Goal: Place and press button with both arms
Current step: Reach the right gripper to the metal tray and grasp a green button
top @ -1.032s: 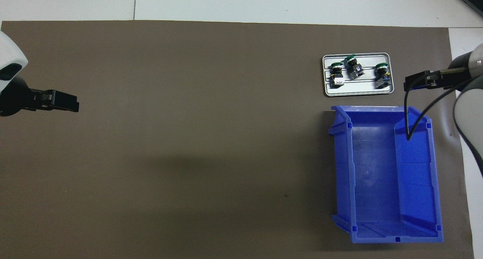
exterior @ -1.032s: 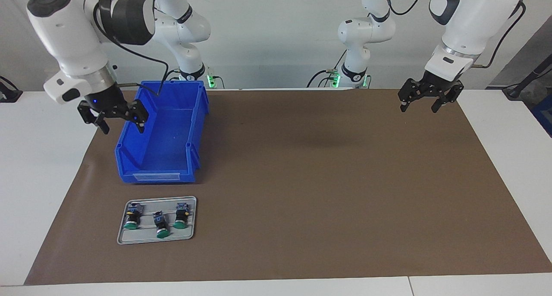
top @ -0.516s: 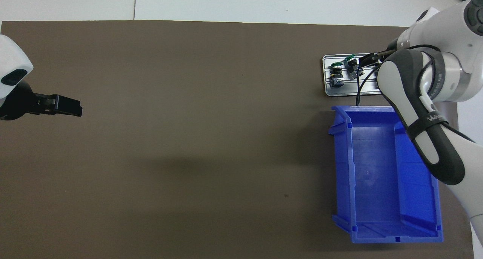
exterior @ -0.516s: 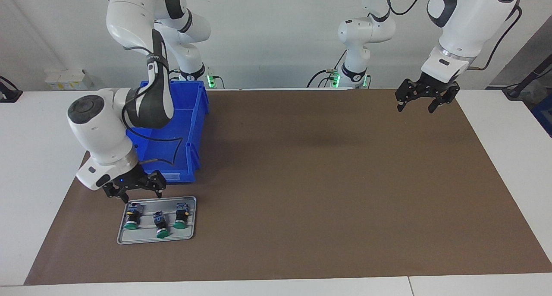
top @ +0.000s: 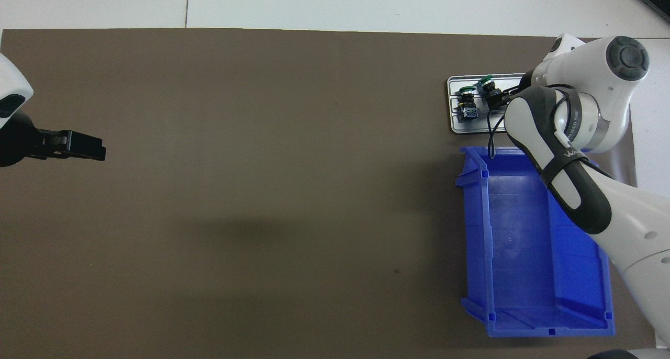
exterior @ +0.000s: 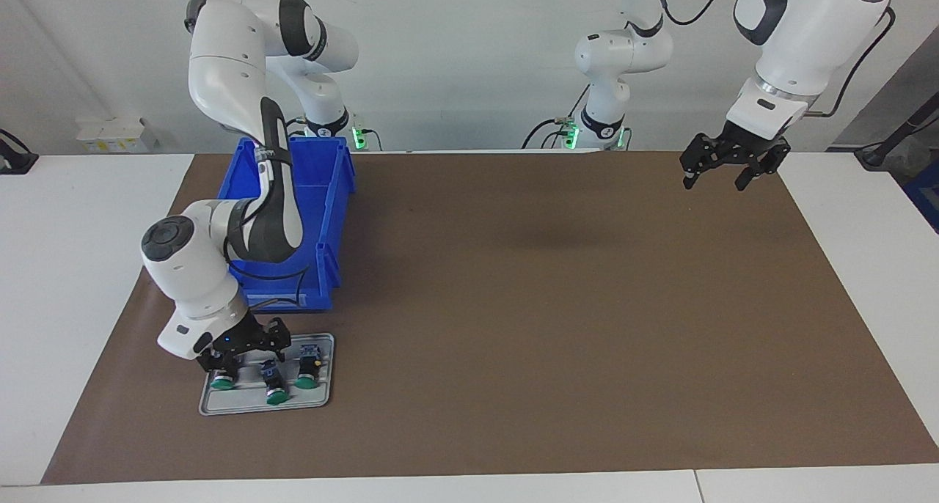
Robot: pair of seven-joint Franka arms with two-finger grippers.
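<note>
Right arm reaches out from its base, over the blue bin, and down to the grey tray. Right gripper sits low over the tray, at the middle button. Its fingers are spread over the middle button. I cannot tell whether the fingers touch the button; nothing is lifted.

Three buttons lie on the tray, side by side, each on its side with the green cap pointing away from the robots. The middle button sits slightly farther from the robots than the other two. The third button lies at the tray's end toward the left arm. In the overhead view the right arm's forearm covers the end of the tray beside where the gripper works, so only the middle button and the third button show there.

The tray lies on the brown mat, just beside the bin's labelled end and farther from the robots than the bin. The bin has nothing showing on the visible part of its floor.

Left arm waits. Left gripper hangs in the air over the mat's corner at the left arm's end of the counter, fingers parted and pointing down, holding nothing. In the overhead view the left gripper appears at the edge of the frame.
</note>
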